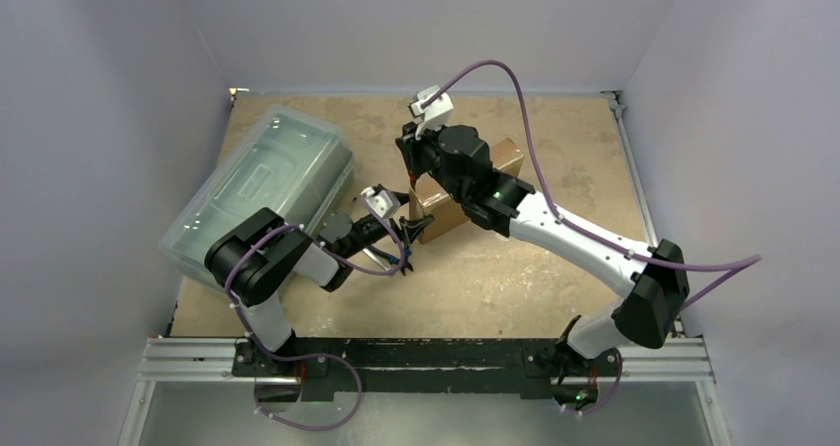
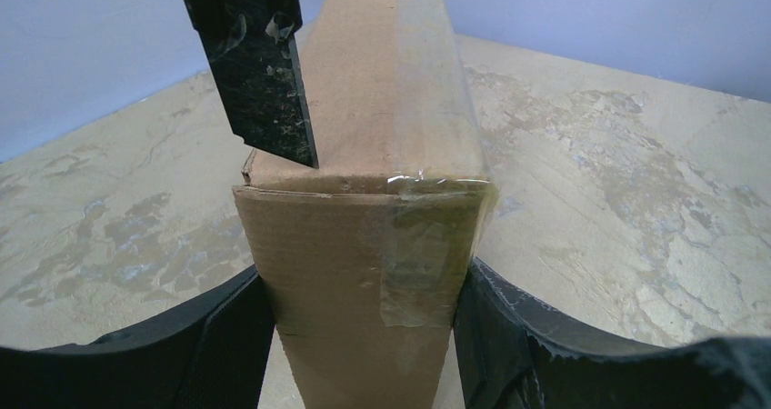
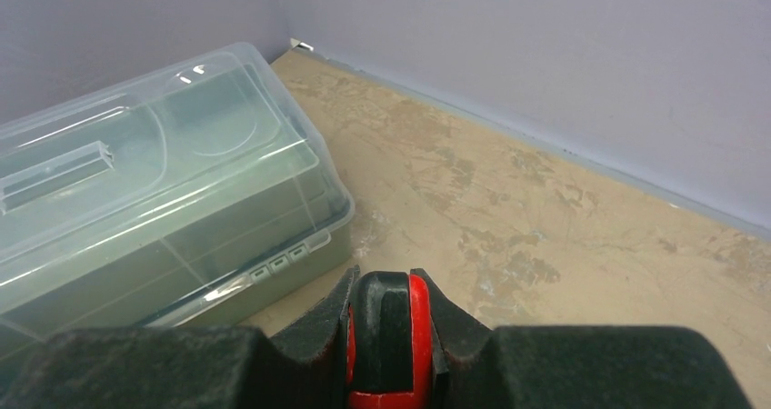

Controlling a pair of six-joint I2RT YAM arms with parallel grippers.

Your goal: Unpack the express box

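Observation:
The express box (image 1: 503, 157), plain brown cardboard sealed with clear tape, lies mid-table. In the left wrist view its near end (image 2: 364, 245) stands between my left gripper's (image 2: 364, 336) fingers (image 2: 509, 336), which press on both sides. In the top view the left gripper (image 1: 414, 230) is at the box's near-left end. My right gripper (image 3: 391, 309) is shut on a red and black cutter handle (image 3: 393, 336). It hovers over the box's left end (image 1: 416, 168). The cutter's dark blade (image 2: 264, 73) points down, its tip at the box's top front edge.
A large translucent greenish plastic lidded bin (image 1: 262, 183) sits at the left of the table, close to the left arm; it also shows in the right wrist view (image 3: 155, 191). Grey walls (image 3: 545, 54) close in the table at the back and sides.

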